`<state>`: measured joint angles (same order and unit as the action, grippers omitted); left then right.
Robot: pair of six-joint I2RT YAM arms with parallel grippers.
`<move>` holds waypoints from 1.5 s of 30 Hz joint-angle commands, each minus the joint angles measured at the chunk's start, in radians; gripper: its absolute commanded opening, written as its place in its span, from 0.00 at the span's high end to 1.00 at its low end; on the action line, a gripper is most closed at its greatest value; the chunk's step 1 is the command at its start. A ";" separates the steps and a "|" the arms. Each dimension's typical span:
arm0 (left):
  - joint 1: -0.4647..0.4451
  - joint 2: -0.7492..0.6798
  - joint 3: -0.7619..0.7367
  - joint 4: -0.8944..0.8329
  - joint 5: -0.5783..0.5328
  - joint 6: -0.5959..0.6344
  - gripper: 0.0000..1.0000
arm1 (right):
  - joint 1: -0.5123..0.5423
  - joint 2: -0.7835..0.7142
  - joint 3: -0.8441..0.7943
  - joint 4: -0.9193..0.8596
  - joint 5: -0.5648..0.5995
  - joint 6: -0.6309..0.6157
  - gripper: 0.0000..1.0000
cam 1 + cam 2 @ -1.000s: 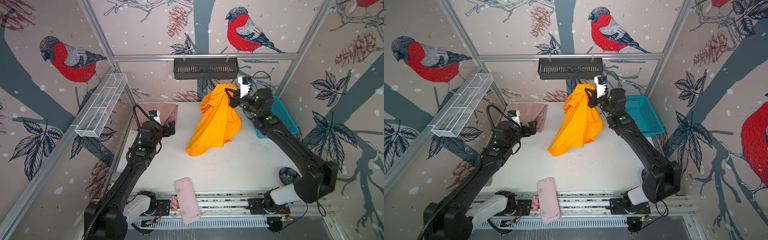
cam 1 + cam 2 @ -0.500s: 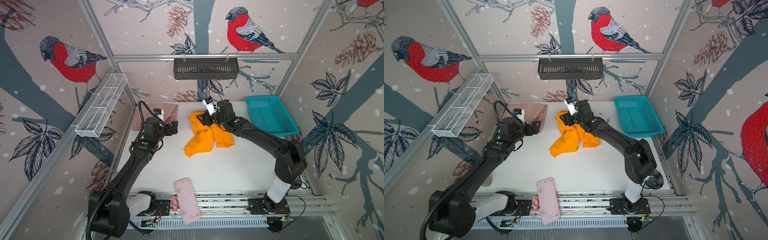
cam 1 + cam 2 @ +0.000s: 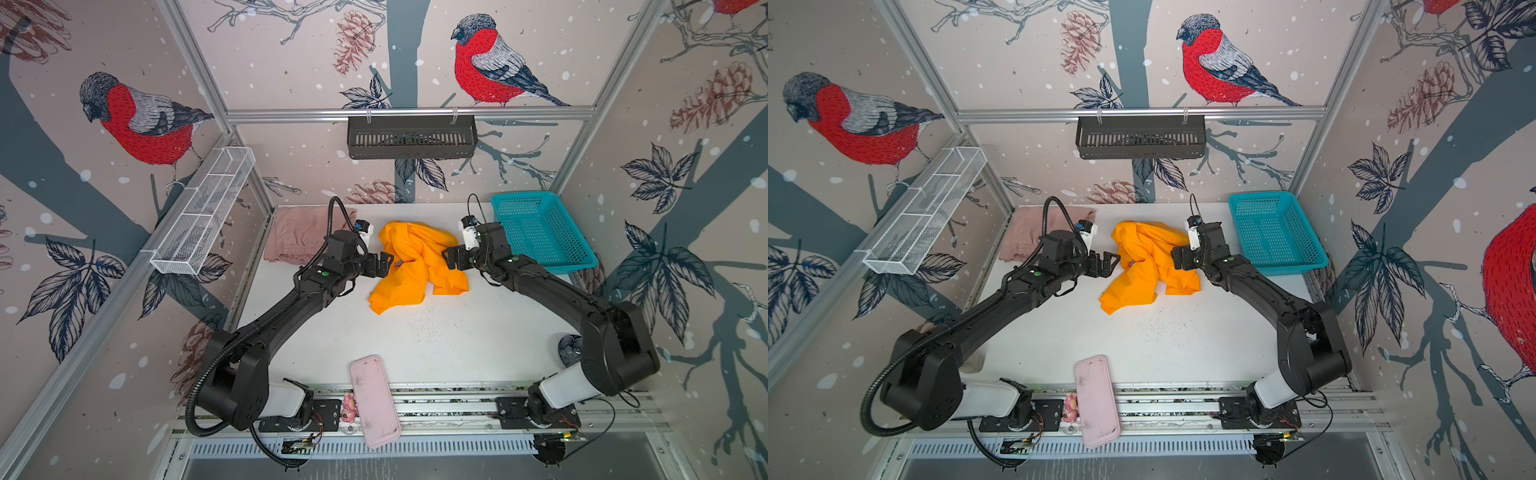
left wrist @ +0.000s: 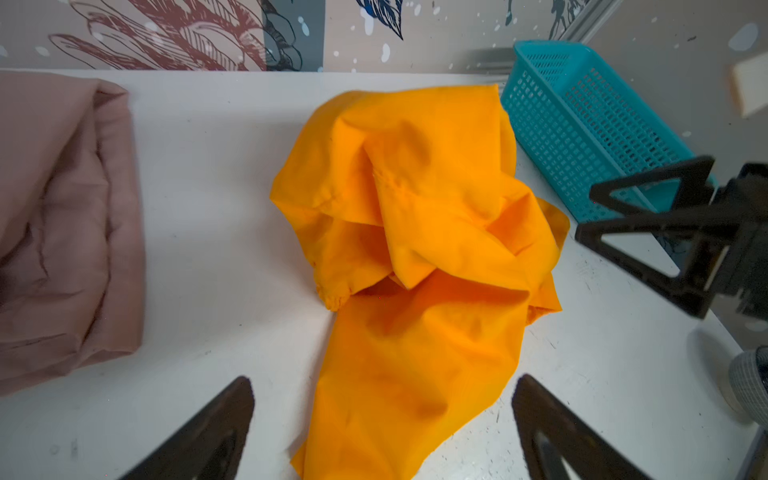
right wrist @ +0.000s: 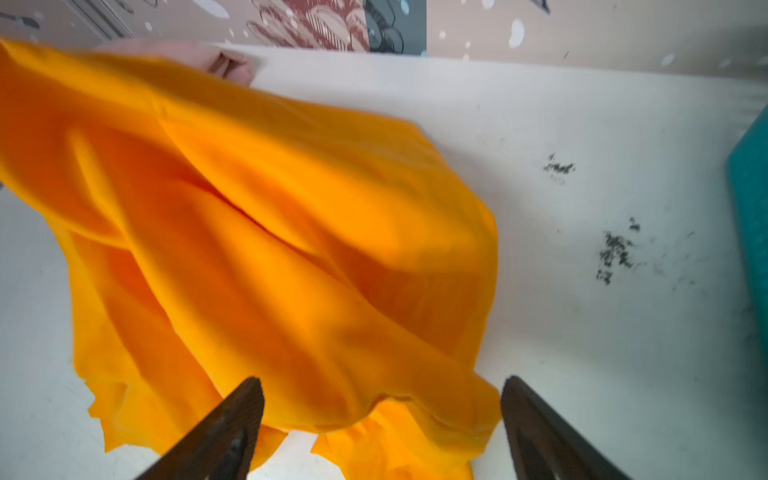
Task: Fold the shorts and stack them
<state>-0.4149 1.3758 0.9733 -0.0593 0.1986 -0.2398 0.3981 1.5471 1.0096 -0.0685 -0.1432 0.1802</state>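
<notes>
- The left gripper has its jaws spread wide with nothing between them. It hovers well above the table, just beside the near-left edge of the orange shorts.
- In the left wrist view, the left gripper shows only as two dark fingertips cut off by the frame. The orange shorts lie crumpled beyond them.
- The right gripper also has its jaws apart and grips nothing, close to the right side of the same shorts.
- The left wrist view alone shows the right gripper from the side. Its triangular fingers are spread and clear of the cloth.
- In the right wrist view, the right gripper frames a blurred orange fold. I cannot tell whether the fingertips touch it.
- In both top views, the orange shorts are a twisted heap at mid-table, toward the back.
- The pink shorts lie folded in the far left corner, partly hidden behind the left arm. The left wrist view cuts them off at its edge.
- The teal basket stands at the far right, near the heap.
- Dark specks on the table show clearly only in the right wrist view.
- Any print on the white wrist modules is too small to read.
- A pink tray overhangs the front rail, well apart from the cloth.
</notes>
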 commanded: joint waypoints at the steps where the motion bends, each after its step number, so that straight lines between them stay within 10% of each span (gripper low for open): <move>1: 0.007 -0.026 0.019 -0.041 -0.082 0.019 0.03 | -0.002 0.051 -0.008 0.084 -0.124 -0.042 0.29; 10: 0.117 -0.132 -0.016 -0.075 -0.156 -0.008 0.03 | 0.297 0.265 0.167 0.121 -0.420 -0.122 0.95; 13: 0.155 -0.158 -0.021 -0.101 -0.200 -0.015 0.03 | 0.386 0.325 0.267 0.146 -0.415 -0.088 0.88; 17: 0.159 -0.172 -0.021 -0.093 -0.179 0.008 0.03 | 0.402 0.318 0.345 0.184 -0.389 -0.061 0.40; 25: 0.127 -0.131 0.014 -0.112 -0.052 0.049 0.03 | 0.215 0.040 0.156 0.107 -0.162 -0.001 0.21; 35: 0.125 -0.139 0.010 -0.118 -0.108 0.039 0.03 | -0.039 -0.062 -0.170 0.237 -0.131 0.095 0.13; 45: 0.126 -0.132 -0.012 -0.114 -0.097 0.037 0.03 | -0.050 0.275 0.009 0.387 -0.319 0.097 0.28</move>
<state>-0.2901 1.2491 0.9665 -0.1837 0.1040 -0.2096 0.3508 1.7767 0.9771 0.2382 -0.3935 0.2623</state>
